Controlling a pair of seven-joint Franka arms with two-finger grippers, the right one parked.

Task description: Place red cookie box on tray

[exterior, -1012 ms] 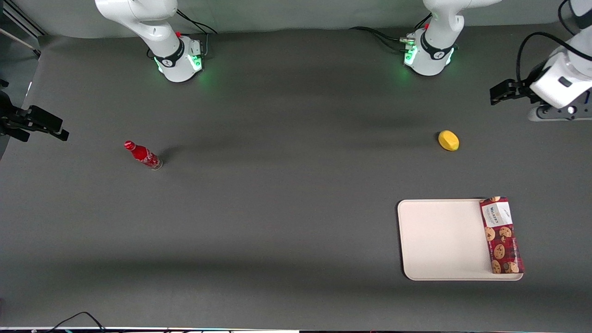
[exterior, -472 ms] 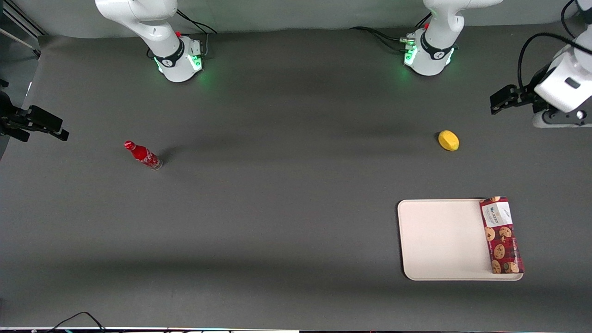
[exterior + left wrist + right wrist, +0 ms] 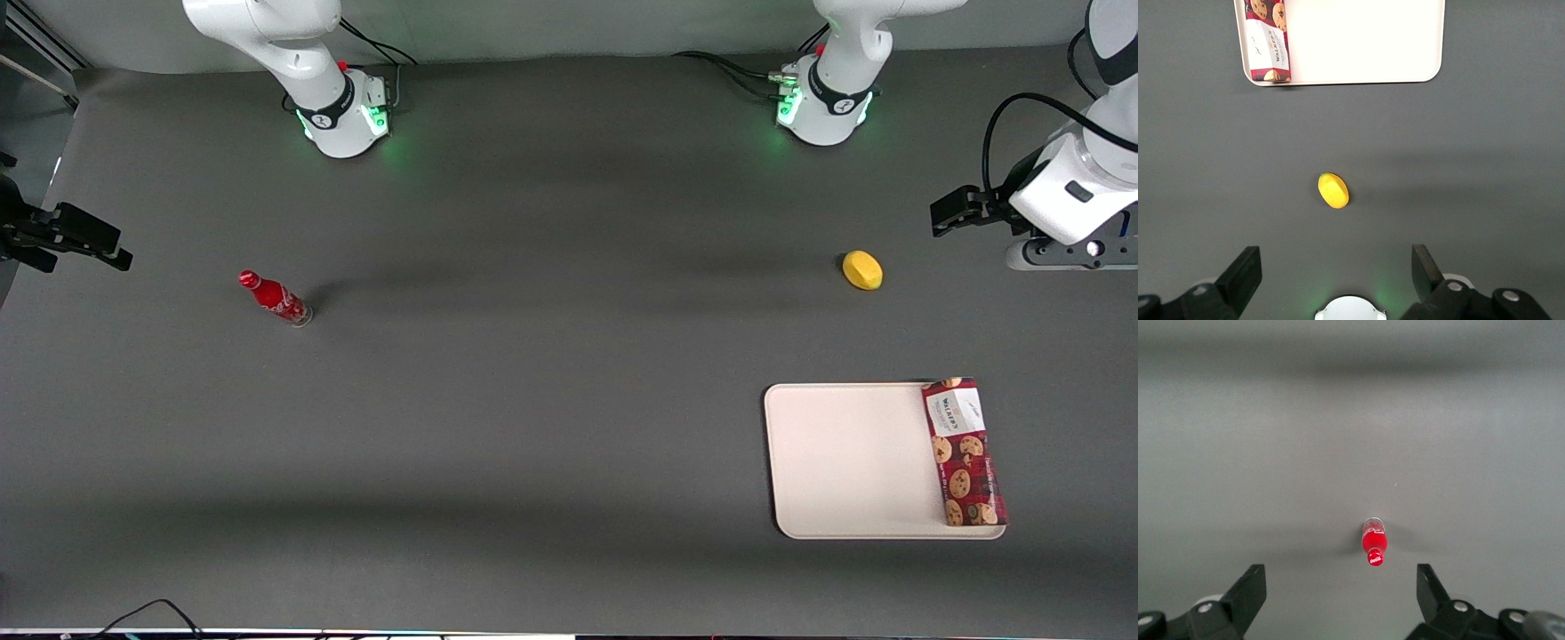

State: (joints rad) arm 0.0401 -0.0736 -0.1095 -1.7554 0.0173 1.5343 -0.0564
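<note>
Your gripper [image 3: 948, 213] has drifted over the last second: it rose a bit, then came down again and shifted slightly toward the front camera. It's still high up at the working arm's end of the table. Fingers [image 3: 1245, 273] are spread wide with nothing between them.

The box [image 3: 964, 452] and tray [image 3: 845, 458] haven't moved at all across those frames. So you're looking at a retreat, not a carry: I'd call the placement done.

Relative to your gripper, the box lies well apart, closer to the front camera and down at table level. The lemon [image 3: 862, 269] sits between gripper and tray, untouched.

Box condition:
- lying flat, label face up, long side along the tray's short edge at the working arm's end
- white label panel at the end nearer your gripper, cookie print running the rest of the length
- it seems to ride on the tray's rim, maybe overhanging slightly; can't tell how much

Carton looks square, no crushing visible.
</note>
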